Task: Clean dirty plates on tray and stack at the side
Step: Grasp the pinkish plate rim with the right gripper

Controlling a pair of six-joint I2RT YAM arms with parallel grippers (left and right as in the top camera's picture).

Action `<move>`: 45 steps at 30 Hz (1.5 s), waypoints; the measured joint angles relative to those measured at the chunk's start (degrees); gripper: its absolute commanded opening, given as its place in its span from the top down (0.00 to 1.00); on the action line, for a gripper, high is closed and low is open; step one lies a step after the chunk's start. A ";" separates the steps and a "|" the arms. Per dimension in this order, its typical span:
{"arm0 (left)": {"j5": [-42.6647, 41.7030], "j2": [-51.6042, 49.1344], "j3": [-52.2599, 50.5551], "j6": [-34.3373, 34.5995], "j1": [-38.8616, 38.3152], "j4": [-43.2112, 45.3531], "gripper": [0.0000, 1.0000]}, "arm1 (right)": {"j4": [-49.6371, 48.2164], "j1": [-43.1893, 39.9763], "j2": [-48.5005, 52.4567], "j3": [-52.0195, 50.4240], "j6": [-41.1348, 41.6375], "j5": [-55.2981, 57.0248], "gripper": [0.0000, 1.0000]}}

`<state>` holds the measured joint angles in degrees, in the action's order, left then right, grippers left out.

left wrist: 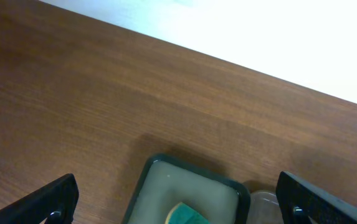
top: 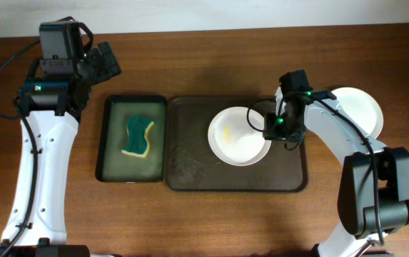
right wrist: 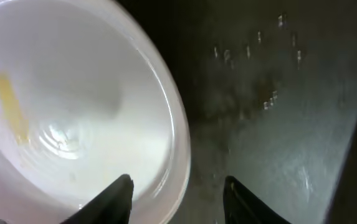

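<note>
Wood table (top: pixel 204 228) runs open along the front of the tray (top: pixel 190 175). In the middle of the brown tray sits a smeared plate (top: pixel 236 135), its right rim between the parted, unclamped fingers of the right hand (right wrist: pixel 178 181). A second plate (top: pixel 361 107) lies just past the tray's right edge, and at far left the left hand (left wrist: pixel 177 180) hangs wide open behind the green tray (top: pixel 111 143).

L end effector (top: pixel 108 63) wide open; R end effector (right wrist: pixel 177 193) jaws apart, low.

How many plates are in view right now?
2. A yellow-smeared plate on the brown tray; a second plate on the table right of it, partly behind the right arm. More may hide stacked underneath.
</note>
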<state>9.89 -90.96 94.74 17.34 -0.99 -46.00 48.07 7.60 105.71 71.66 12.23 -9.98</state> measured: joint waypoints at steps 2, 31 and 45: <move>0.02 0.00 0.00 0.00 0.00 0.00 0.01 | 2.32 0.00 0.00 1.27 0.00 0.00 0.51; 0.00 0.00 0.00 0.00 0.00 0.00 0.01 | 0.52 0.00 0.00 -3.50 8.41 -0.31 0.54; 0.00 0.00 0.00 0.00 0.00 0.00 0.01 | -3.91 0.00 0.00 -3.65 9.81 -1.33 0.74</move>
<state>9.89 -90.96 94.74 17.34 -0.99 -46.00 44.16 7.60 105.71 68.01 22.04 -11.31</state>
